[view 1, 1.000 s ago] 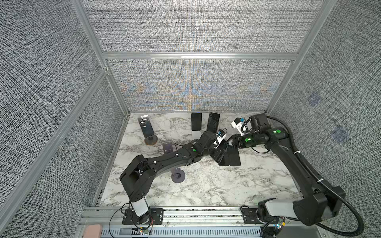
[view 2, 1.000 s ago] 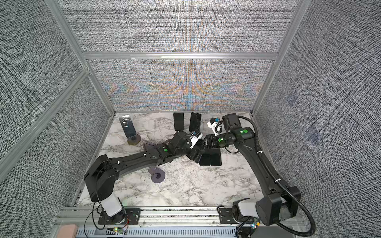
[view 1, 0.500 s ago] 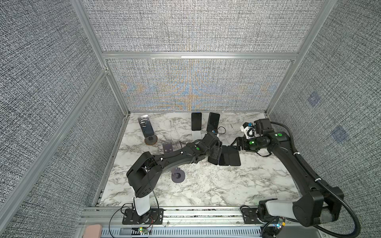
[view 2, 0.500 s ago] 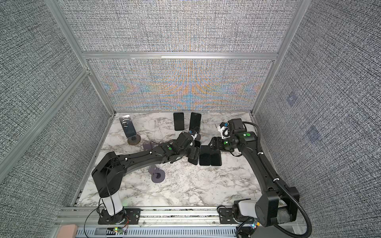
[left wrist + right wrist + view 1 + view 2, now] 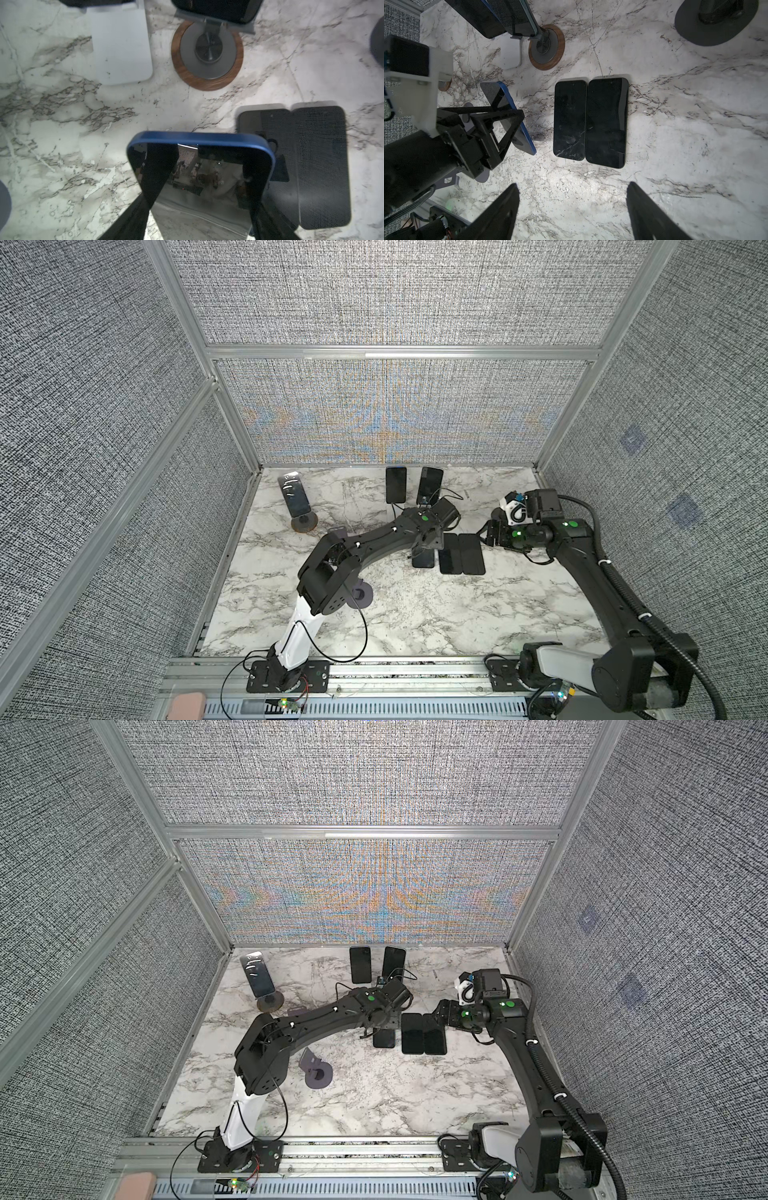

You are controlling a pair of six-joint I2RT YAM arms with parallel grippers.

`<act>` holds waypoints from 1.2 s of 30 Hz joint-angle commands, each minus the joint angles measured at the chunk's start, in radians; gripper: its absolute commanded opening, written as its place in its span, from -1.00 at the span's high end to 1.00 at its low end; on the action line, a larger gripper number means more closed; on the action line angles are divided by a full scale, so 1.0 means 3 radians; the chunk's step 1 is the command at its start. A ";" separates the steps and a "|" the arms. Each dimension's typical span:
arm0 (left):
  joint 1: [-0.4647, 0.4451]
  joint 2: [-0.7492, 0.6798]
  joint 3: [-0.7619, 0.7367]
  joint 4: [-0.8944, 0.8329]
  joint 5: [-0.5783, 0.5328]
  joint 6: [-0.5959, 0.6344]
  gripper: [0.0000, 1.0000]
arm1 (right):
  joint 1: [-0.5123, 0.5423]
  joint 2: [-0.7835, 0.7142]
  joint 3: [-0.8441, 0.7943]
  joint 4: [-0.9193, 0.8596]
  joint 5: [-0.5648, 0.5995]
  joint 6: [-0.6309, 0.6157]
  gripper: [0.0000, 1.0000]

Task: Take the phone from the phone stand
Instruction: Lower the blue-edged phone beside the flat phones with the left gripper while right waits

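Blue phone [image 5: 522,145] is off its stand. It is clamped across its width in the left tool [image 5: 503,112], with the jaws pressed on its two long edges.

Position: it hangs just beside the pair of flat phones [image 5: 591,122] on the marble surface [image 5: 675,145], on the side of the pair away from the right tool [image 5: 573,207].

Long axis: roughly parallel to the pair's, but tilted, with one short end low toward the surface and the other raised. I cannot tell whether the low end touches down.

Key relation: bare surface lies under the phone, next to the pair. My judgement is that the coming move is to lower and flatten the phone there. The risk is its long edge riding onto the nearest flat phone.

Left arm: carries the phone, so it is the nearer. It is stretched long and low, with the wrist bent down over the phone.

Right arm: forearm about level. Its tool is near the pair's opposite side, jaws wide apart and holding nothing.

A wood-ringed stand [image 5: 207,55] beyond the pair has a phone on it.
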 commanded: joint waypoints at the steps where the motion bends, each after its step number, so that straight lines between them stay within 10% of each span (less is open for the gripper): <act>1: 0.0006 0.0041 0.0048 -0.0192 0.0005 -0.0137 0.77 | -0.0005 -0.0019 0.0001 0.0058 0.0019 -0.0015 -0.59; 36: 0.0054 0.0466 0.0357 0.0022 0.0322 0.0051 0.03 | -0.0014 -0.0022 0.0055 -0.0036 0.0018 -0.0268 -0.60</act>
